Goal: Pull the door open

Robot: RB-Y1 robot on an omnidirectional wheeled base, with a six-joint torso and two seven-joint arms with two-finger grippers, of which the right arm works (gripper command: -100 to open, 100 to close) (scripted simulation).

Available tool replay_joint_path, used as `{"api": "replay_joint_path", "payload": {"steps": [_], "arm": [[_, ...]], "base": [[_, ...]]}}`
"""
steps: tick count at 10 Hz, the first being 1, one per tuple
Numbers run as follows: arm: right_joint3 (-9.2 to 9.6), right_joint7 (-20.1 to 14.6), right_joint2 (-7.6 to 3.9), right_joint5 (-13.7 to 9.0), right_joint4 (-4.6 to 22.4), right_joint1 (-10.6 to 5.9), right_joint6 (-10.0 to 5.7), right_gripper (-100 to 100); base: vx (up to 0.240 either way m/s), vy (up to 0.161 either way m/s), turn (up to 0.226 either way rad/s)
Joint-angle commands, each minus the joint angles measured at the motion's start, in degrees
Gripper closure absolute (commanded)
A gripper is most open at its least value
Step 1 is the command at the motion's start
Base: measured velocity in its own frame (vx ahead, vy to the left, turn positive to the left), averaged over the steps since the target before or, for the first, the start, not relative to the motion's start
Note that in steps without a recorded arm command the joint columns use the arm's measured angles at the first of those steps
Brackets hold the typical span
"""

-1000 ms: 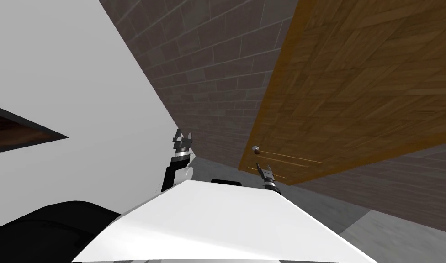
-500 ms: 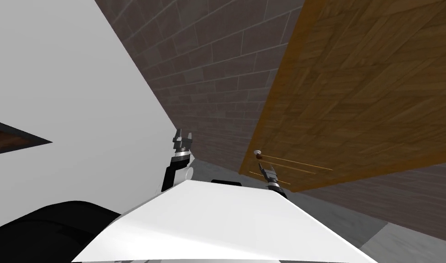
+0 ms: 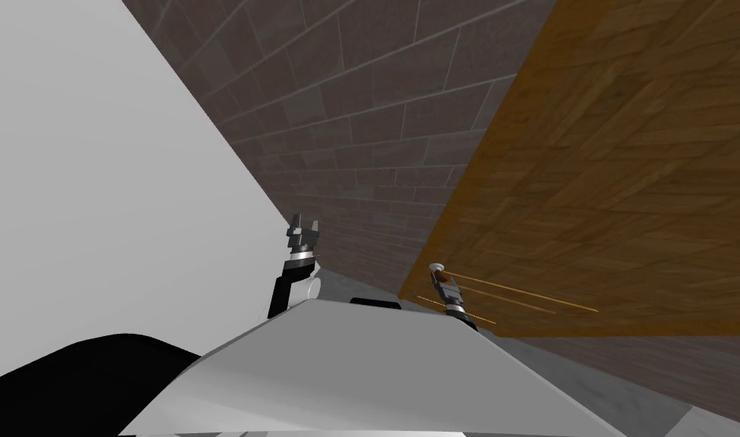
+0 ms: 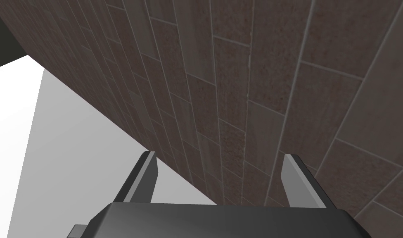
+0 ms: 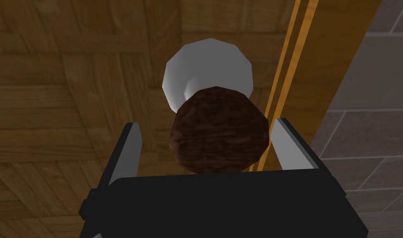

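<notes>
A brown wooden door (image 3: 626,190) with a parquet-like grain stands to my right front. Its knob (image 3: 437,271) is a dark brown ball (image 5: 219,130) on a pale grey round base (image 5: 196,72), close to the door's edge. My right gripper (image 3: 441,282) is at the knob; in the right wrist view (image 5: 207,124) its fingers stand open on either side of the ball, with a small gap on each side. My left gripper (image 3: 302,230) is held up near the wall corner, and its fingers (image 4: 149,165) are open with nothing between them.
A dark brick wall (image 3: 361,136) adjoins the door's edge and meets a plain white wall (image 3: 95,190) on the left. Grey tiled floor (image 3: 634,402) shows at the lower right below the door.
I have moved closer to the door, which now looks larger. My right gripper has advanced until the knob sits between its fingers. The left arm has kept its pose.
</notes>
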Motion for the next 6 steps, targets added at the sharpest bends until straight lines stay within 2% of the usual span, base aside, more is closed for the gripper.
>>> {"api": "replay_joint_path", "payload": {"steps": [1, 2, 6], "arm": [[0.0, 0.0, 0.0, 0.0, 0.0, 0.0, 0.0, -100], [0.0, 0.0, 0.0, 0.0, 0.0, 0.0, 0.0, 100], [0.0, 0.0, 0.0, 0.0, 0.0, 0.0, 0.0, 100]], "base": [[0.078, -0.006, 0.007], [-0.009, 0.003, 0.007], [-0.018, 0.003, 0.002]]}}
